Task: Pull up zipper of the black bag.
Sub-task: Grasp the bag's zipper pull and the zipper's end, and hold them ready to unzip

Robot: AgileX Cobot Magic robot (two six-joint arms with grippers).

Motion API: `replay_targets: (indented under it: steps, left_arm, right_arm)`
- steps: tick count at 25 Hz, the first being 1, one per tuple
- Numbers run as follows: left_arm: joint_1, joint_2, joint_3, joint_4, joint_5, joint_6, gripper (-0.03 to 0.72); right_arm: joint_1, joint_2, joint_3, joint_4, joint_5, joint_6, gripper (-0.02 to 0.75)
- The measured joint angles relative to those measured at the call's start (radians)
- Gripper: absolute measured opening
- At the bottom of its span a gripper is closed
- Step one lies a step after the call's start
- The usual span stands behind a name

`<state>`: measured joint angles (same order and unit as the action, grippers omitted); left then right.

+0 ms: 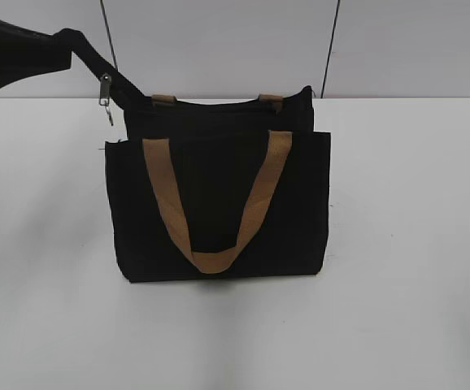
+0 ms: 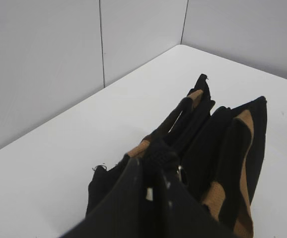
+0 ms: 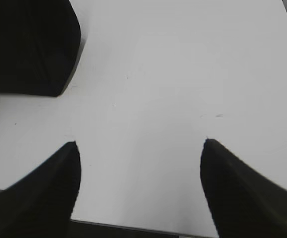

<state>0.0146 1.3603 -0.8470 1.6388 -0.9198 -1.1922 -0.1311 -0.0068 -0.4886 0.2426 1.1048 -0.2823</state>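
Observation:
The black bag (image 1: 219,203) stands upright mid-table, with tan strap handles on its front. A black zip track tail rises from its top left corner to my left gripper (image 1: 64,41). The silver zipper (image 1: 105,89) hangs on that tail, just below the jaws and off the bag's corner. In the left wrist view my left gripper (image 2: 156,161) is shut on the black tail, the zipper (image 2: 180,173) glints just to its right, and the bag (image 2: 218,144) stretches away. My right gripper (image 3: 141,163) is open and empty over bare table, to the right of a bag corner (image 3: 29,44).
The white table (image 1: 406,244) runs around the bag on all sides. A grey panelled wall (image 1: 219,41) stands behind it. The table's near edge shows under my right gripper (image 3: 133,227).

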Motion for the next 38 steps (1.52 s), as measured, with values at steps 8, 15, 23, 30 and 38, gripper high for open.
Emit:
replay_targets:
  steps: [8, 15, 23, 30, 38]
  left_arm:
    - [0.000, 0.000, 0.000, -0.001, 0.000, 0.000, 0.021]
    - [0.000, 0.000, 0.000, -0.004, 0.000, 0.000, 0.021]
    - [0.000, 0.000, 0.000, -0.038, 0.002, 0.000, 0.021]
    - [0.000, 0.000, 0.000, -0.047, 0.004, 0.000, 0.021]
    - [0.000, 0.000, 0.000, -0.050, 0.006, 0.000, 0.021]
  right_arm:
    - [0.000, 0.142, -0.027, 0.136, -0.041, -0.110, 0.579]
    - [0.000, 0.318, -0.054, 0.296, -0.154, -0.303, 0.579]
    - [0.000, 0.460, -0.086, 0.556, -0.249, -0.578, 0.579]
    - [0.000, 0.606, -0.199, 0.595, -0.260, -0.658, 0.579]
    - [0.162, 0.935, -0.353, 0.595, -0.334, -0.718, 0.579]
